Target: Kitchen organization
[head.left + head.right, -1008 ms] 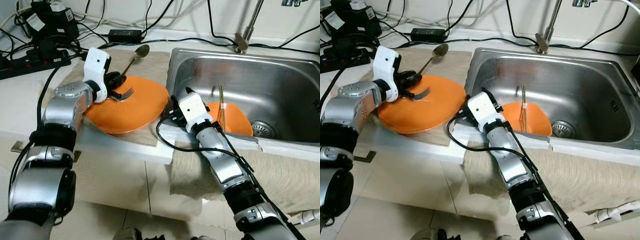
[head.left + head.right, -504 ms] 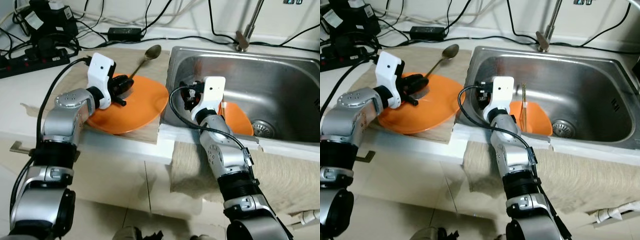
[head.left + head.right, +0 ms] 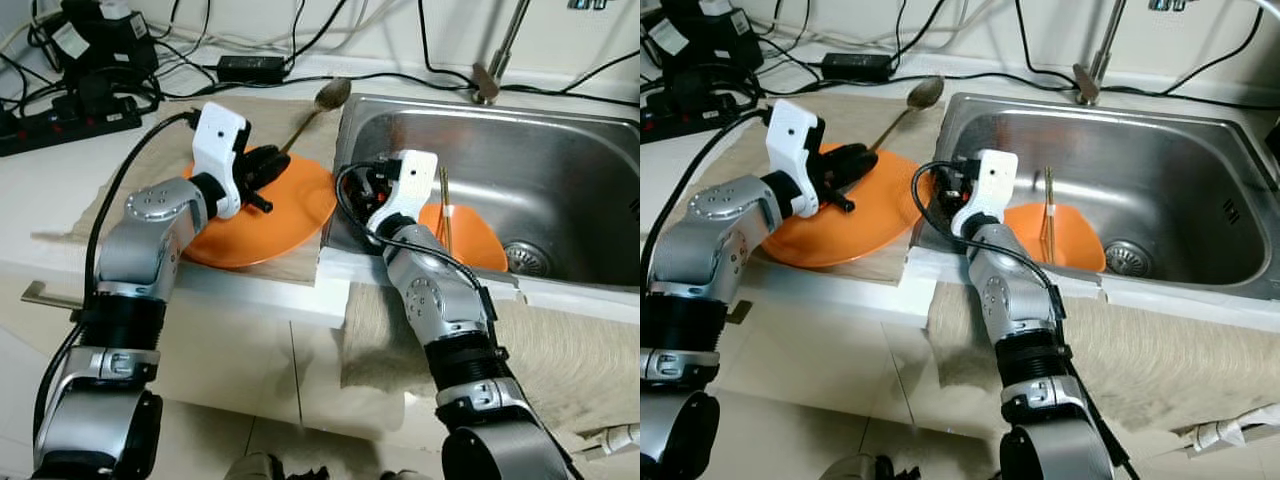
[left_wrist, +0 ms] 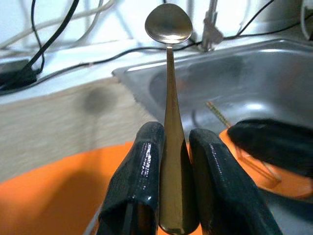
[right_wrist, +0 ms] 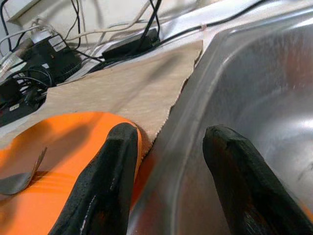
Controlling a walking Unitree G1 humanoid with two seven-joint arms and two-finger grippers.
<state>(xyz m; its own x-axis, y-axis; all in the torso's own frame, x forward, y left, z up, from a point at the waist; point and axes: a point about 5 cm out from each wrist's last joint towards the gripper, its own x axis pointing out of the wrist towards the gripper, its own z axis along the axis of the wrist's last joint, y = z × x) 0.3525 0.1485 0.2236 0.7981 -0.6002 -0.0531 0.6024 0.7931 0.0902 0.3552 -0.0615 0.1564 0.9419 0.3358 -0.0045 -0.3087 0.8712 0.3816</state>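
My left gripper point(image 4: 173, 136) is shut on the handle of a metal spoon point(image 3: 331, 94). It holds the spoon over the orange plate point(image 3: 277, 214), with the spoon's bowl pointing at the sink's back left corner. The plate lies on a beige mat point(image 3: 160, 150) left of the steel sink point(image 3: 560, 170). My right gripper point(image 5: 166, 161) is open at the sink's left rim, one finger point(image 5: 105, 186) over the plate's edge and the other inside the basin. A fork point(image 5: 20, 177) lies on the plate. An orange bowl point(image 3: 472, 243) with chopsticks point(image 3: 443, 205) sits in the sink.
A power strip point(image 3: 60, 125), an adapter point(image 3: 250, 68) and many black cables crowd the counter's back. The faucet base point(image 3: 485, 88) stands behind the sink, and the drain point(image 3: 526, 258) is beside the bowl. A beige cloth point(image 3: 590, 350) hangs over the counter's front.
My left gripper has carried the spoon to the right, toward the sink. My right gripper stayed at the sink's left rim.
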